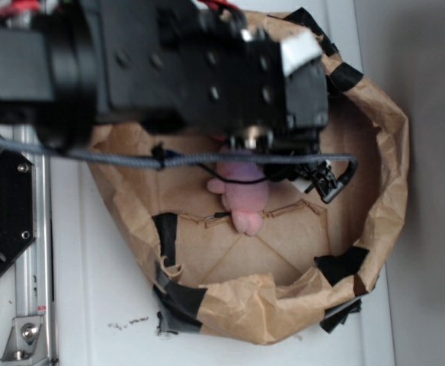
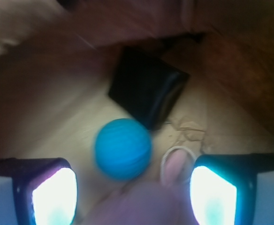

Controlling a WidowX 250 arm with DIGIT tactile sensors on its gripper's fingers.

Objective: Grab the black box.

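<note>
In the wrist view the black box lies on the brown paper floor, tilted, just beyond a teal ball that touches its near corner. My gripper is open, its two fingers wide apart at the bottom corners. A pink plush toy fills the gap between them, not pinched. The box lies ahead of the fingertips, apart from them. In the exterior view the arm hangs over the paper bowl and hides the box and the ball; only the pink plush shows under it.
The crumpled brown paper walls with black tape patches ring the work area. A black hexagonal metal plate and a metal rail stand at the left. A grey cable crosses under the arm.
</note>
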